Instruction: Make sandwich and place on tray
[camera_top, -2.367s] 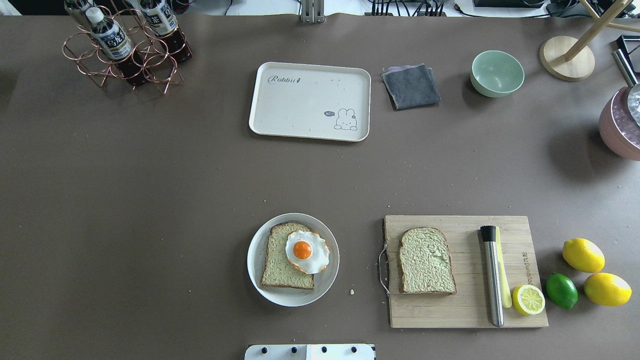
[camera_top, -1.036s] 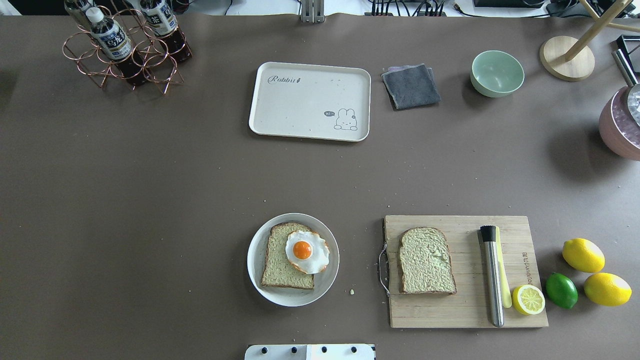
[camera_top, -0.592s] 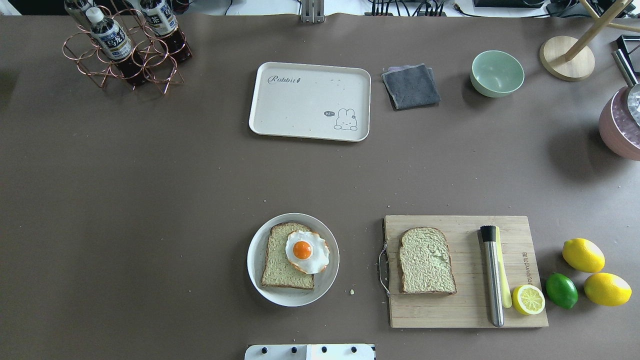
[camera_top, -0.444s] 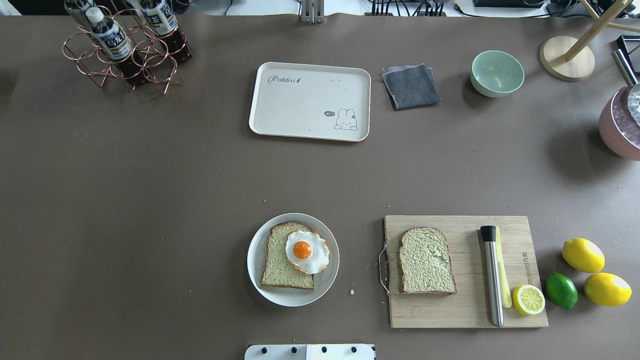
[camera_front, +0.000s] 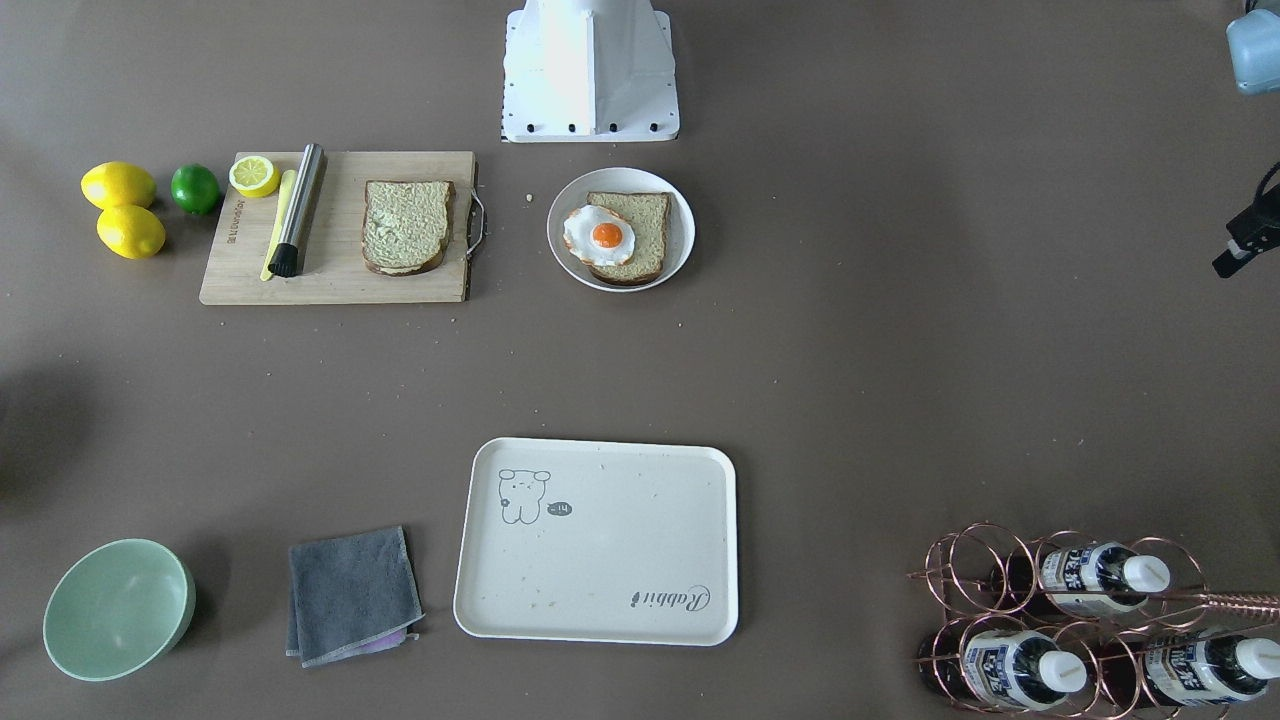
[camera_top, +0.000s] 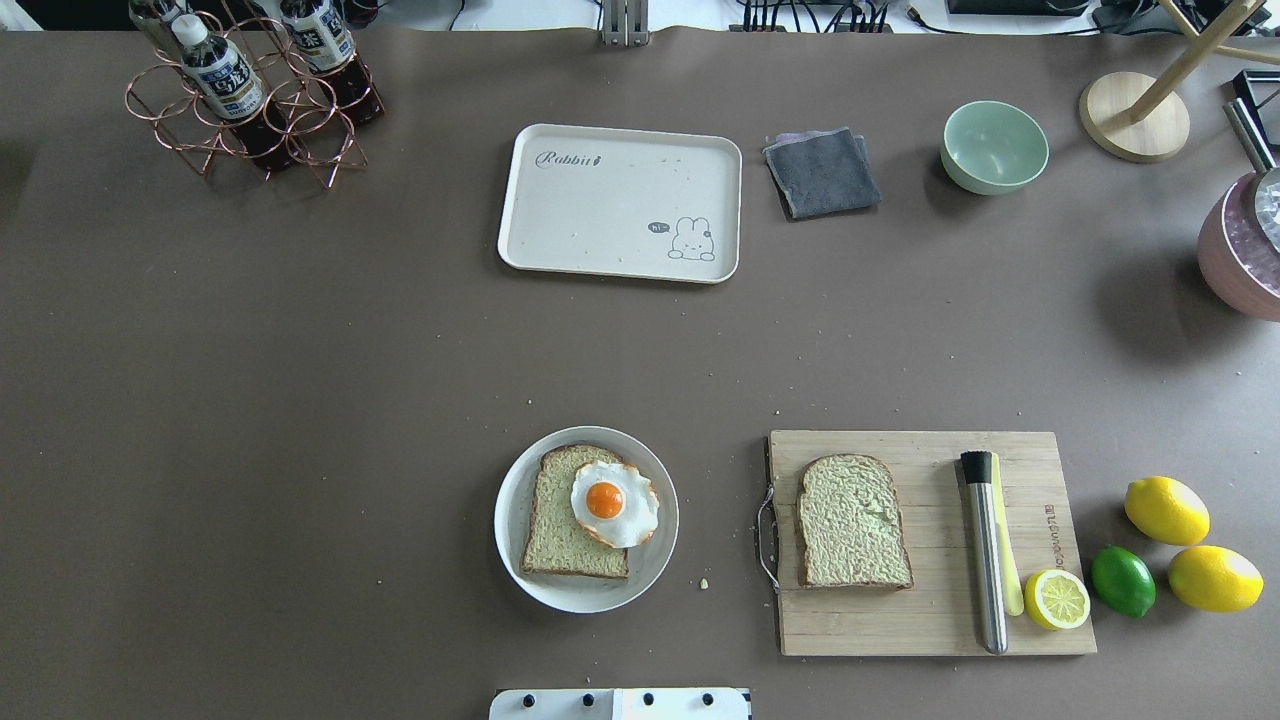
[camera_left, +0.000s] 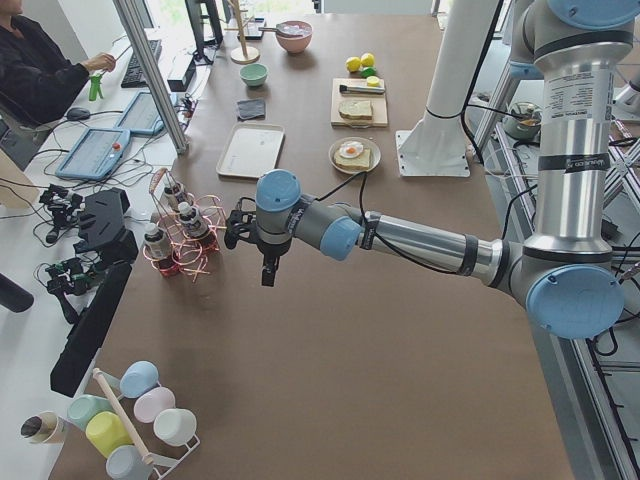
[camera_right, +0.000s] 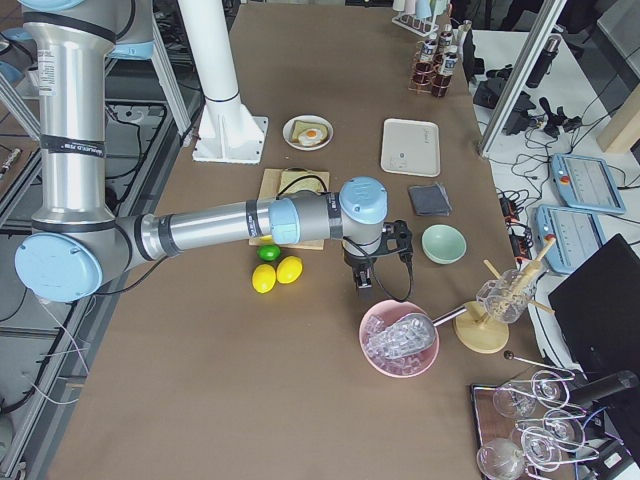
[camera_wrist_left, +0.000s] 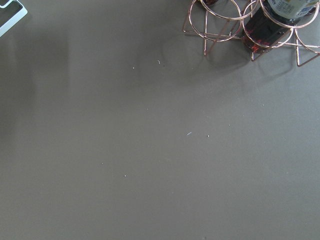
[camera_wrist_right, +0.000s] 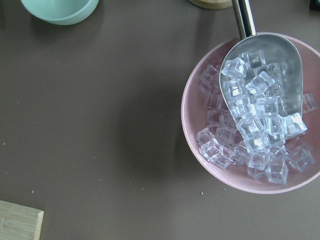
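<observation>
One bread slice (camera_top: 556, 535) lies on a round white plate (camera_top: 512, 500) with a fried egg (camera_top: 612, 503) on top of it. A second bread slice (camera_top: 852, 522) lies on the wooden cutting board (camera_top: 940, 625). The cream tray (camera_top: 600, 200) sits empty at the far middle of the table. My left gripper (camera_left: 268, 272) hangs over bare table beside the bottle rack. My right gripper (camera_right: 362, 283) hangs near the pink bowl of ice. I cannot tell whether either gripper is open or shut. Both are far from the bread.
A copper rack with bottles (camera_top: 250, 100) stands at the far left. A grey cloth (camera_top: 822, 172) and a green bowl (camera_top: 993, 146) lie right of the tray. A pink bowl of ice with a scoop (camera_wrist_right: 250, 115) is at the right. A steel tool (camera_top: 985, 550), a lemon half (camera_top: 1057, 599) lie on the board, lemons and a lime by it.
</observation>
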